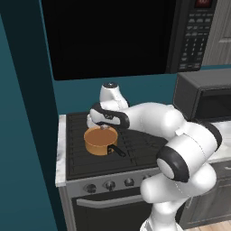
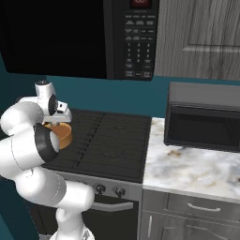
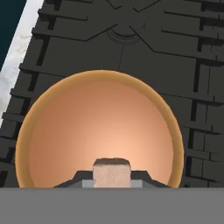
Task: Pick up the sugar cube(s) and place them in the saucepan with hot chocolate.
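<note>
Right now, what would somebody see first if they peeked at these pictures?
The big white arm bends over the stove, its gripper pinching a small pale sugar cube right above the shiny orange saucepan. The saucepan sits on the black stove, front left burner, with a dark microwave overhead.

I am finding little text that I can actually read. I am looking at the over-range microwave's control panel [image 2: 137, 44], where rows of small pale keys are showing, but only their digits can be made out, and the word labels are too small and blurred to read. Above those keys, a small red display [image 2: 141, 3] is glowing at the top edge, and its characters are not resolving into any number. From the left base view the same panel [image 1: 195, 34] is appearing more blurred. I am seeing no brand or label on the countertop microwave [image 2: 204, 117] or on the stove knobs [image 1: 109, 184].
</note>
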You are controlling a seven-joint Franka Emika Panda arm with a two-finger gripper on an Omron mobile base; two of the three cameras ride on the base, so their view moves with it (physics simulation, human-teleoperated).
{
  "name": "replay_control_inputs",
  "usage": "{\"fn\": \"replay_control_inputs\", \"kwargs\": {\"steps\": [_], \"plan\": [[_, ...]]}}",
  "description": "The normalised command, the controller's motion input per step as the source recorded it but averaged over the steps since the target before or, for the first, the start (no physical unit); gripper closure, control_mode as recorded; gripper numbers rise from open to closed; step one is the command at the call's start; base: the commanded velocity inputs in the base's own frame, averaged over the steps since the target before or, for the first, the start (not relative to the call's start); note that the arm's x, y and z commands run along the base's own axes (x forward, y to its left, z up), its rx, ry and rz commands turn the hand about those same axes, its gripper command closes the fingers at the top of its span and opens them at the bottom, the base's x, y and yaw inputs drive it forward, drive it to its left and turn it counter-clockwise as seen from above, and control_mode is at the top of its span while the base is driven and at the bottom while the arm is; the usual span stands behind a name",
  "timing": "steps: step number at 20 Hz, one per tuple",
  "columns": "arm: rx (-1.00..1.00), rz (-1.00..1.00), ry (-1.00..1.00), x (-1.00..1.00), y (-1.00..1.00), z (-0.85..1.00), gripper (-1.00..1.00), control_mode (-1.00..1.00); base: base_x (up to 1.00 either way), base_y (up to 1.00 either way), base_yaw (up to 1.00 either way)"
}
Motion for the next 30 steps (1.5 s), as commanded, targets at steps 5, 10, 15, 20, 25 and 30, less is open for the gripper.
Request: {"fn": "replay_control_inputs", "kwargs": {"steps": [5, 10, 15, 20, 25, 30], "plan": [[0.0, 0.0, 0.0, 0.14, 0.02, -0.05, 1.0, -1.0, 0.0, 0.0, 0.0], [0.0, 0.0, 0.0, 0.01, 0.0, -0.16, 1.0, -1.0, 0.0, 0.0, 0.0], [0.0, 0.0, 0.01, 0.0, 0.0, -0.21, 1.0, -1.0, 0.0, 0.0, 0.0], [0.0, 0.0, 0.0, 0.0, 0.0, -0.21, 1.0, -1.0, 0.0, 0.0, 0.0], [0.0, 0.0, 0.0, 0.0, 0.0, -0.02, 1.0, -1.0, 0.0, 0.0, 0.0], [0.0, 0.0, 0.0, 0.0, 0.0, 0.0, -1.0, -1.0, 0.0, 0.0, 0.0]]}}
